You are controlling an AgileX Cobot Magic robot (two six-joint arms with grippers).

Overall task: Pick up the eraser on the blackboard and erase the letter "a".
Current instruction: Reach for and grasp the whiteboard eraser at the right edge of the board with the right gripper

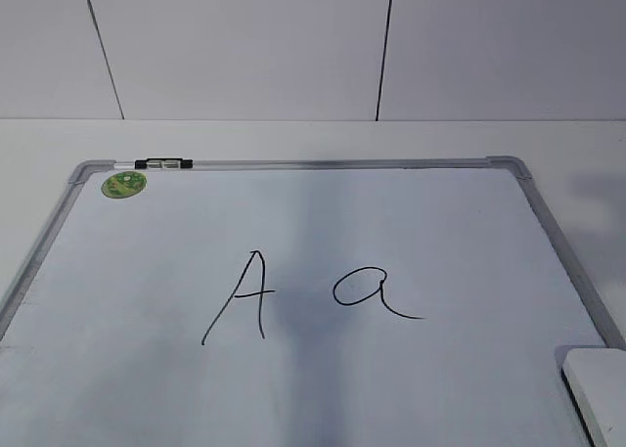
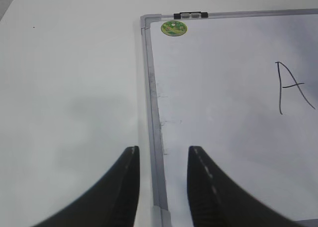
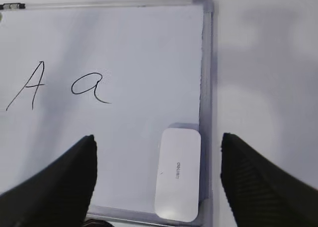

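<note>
My right gripper (image 3: 156,147) hangs above the near right corner of the blackboard (image 3: 149,38), the big white dry-erase panel with a grey metal frame and rounded grey corner caps. Jaws spread wide, nothing between them.

The eraser (image 3: 178,173), a white rounded oblong plastic block, lies flat on the board right under that gap, a little right of centre between my fingers. Its right long side sits against the board's right frame and its near end reaches the near frame rail. Long axis runs near-to-far, roughly parallel to the right frame. My fingers stand left and right of it, so they'd close across the short width. Judgement: a descent with a small rightward shift should do, no wrist turn needed. The frame rail hugging the right side may crowd my right finger.

The exterior view only catches the eraser's (image 1: 597,393) corner at the lower right edge.

The letter "a" (image 3: 89,87), small cursive black marker loop with a tail, lies far and left of the eraser, well apart. The taller angular capital "A" (image 3: 27,85) sits further left; must not wipe that.

My left gripper (image 2: 161,155) is partly spread, empty, straddling the left frame rail of the board, far from the eraser. A round green sticker (image 2: 174,28) sits at the far left corner. Right arm is clearly the nearer one for the pick.
</note>
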